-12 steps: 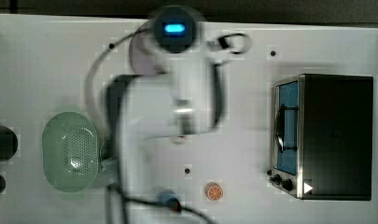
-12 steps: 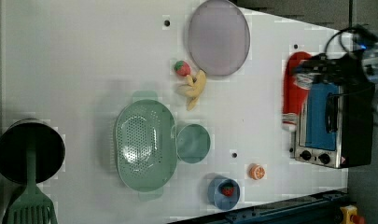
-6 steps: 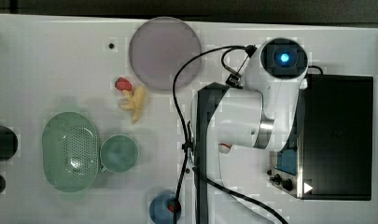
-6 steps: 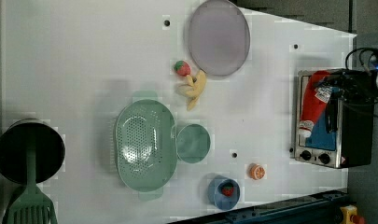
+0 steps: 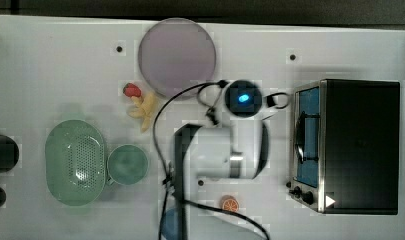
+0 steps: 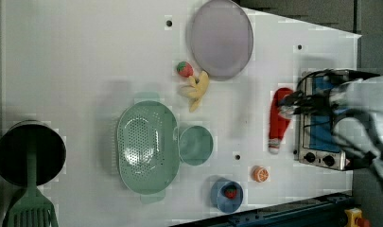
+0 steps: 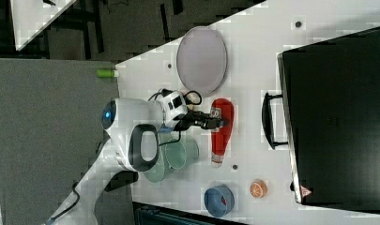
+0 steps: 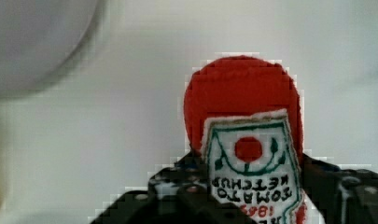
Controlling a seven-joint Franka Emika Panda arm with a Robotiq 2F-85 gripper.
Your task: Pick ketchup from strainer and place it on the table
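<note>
Although the ketchup (image 7: 221, 129) is already being lowered, and the strainer (image 6: 146, 147) sits empty well away from the toaster oven (image 7: 335, 117) with the round green cup (image 6: 195, 144) touching its rim, the placing is not finished, because the gripper (image 7: 215, 121) has its jaws clamped across the bottle's labelled body, as the wrist view shows with the dark fingers (image 8: 177, 191) on either side of the white label. In the left view the ketchup (image 6: 277, 118) lies lengthwise just in front of the oven's door, white cap pointing toward the orange slice (image 6: 260, 173), but it still hangs clearly above the table (image 6: 85, 56). That height is the main risk, to my mind: if the jaws part while the bottle is above the surface, it could drop and roll, and being rounded it may travel against the oven door or toward the orange slice. A second risk is the oven's handle (image 7: 267, 119), near the bottle's far side; a careless retreat by the arm could catch it. The lilac plate (image 7: 201, 61) lies on the side of the bottle's base, away from the cap, so a release with any sideways drift could leave the bottle partly on its rim and not flat on the tabletop.
</note>
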